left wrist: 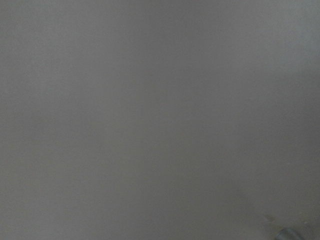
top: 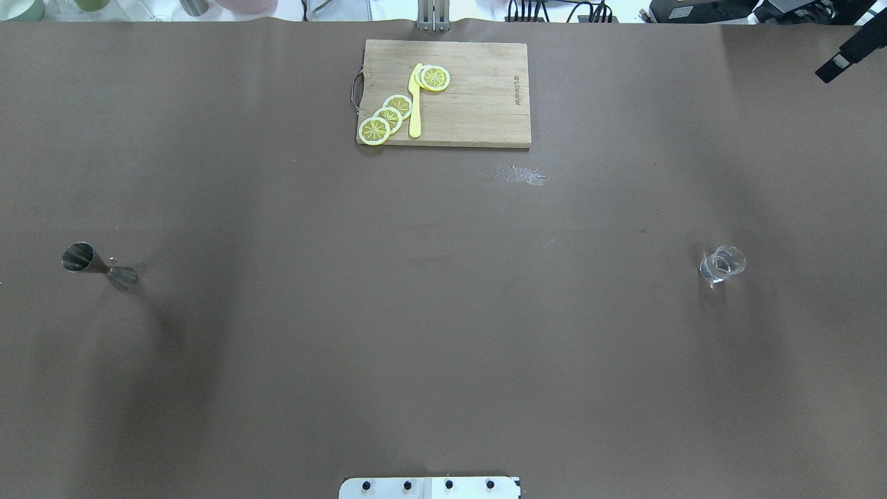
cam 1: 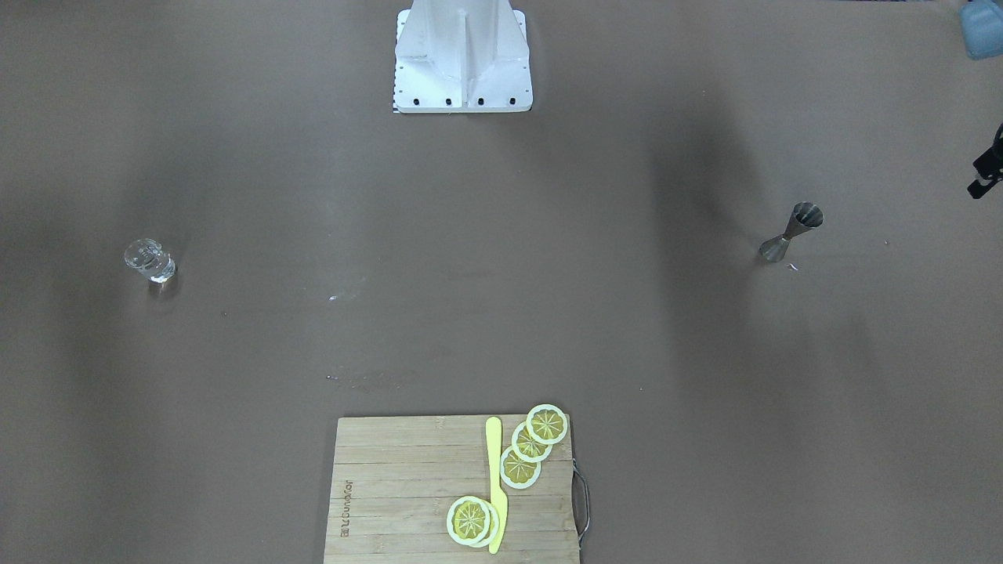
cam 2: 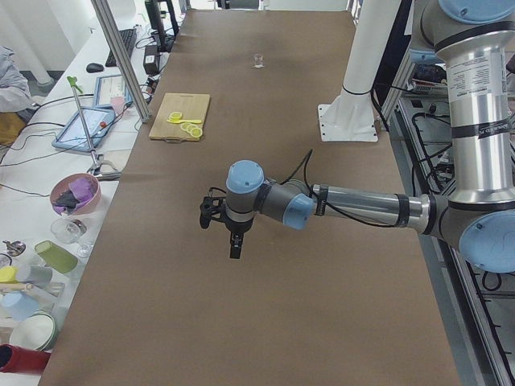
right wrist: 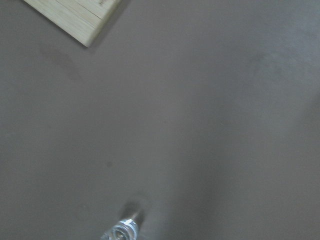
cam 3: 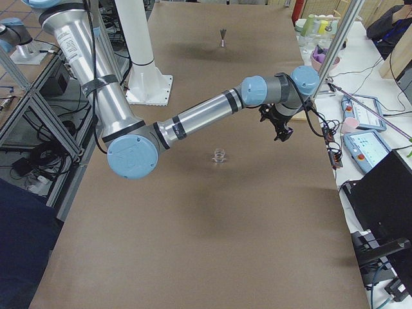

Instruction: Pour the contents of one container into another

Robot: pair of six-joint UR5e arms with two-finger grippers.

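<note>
The grey metal jigger (top: 97,265) stands upright on the brown table at the robot's left, and shows too in the front view (cam 1: 791,233) and far off in the right-side view (cam 3: 222,37). The clear glass tumbler (top: 721,264) stands at the robot's right, with nothing near it (cam 1: 150,260) (cam 3: 220,155); its rim shows at the bottom of the right wrist view (right wrist: 122,231). My left gripper (cam 2: 233,241) hangs high over the table. My right gripper (cam 3: 280,132) hovers beyond the glass, towards the operators' side. I cannot tell whether either is open or shut.
A wooden cutting board (top: 478,97) with lemon slices (top: 388,116) and a yellow knife (top: 415,104) lies at the far middle edge. White specks (top: 516,175) mark the table near it. The robot's base (cam 1: 462,63) stands midway along the table's edge. Bowls and cups (cam 2: 72,193) crowd a side bench.
</note>
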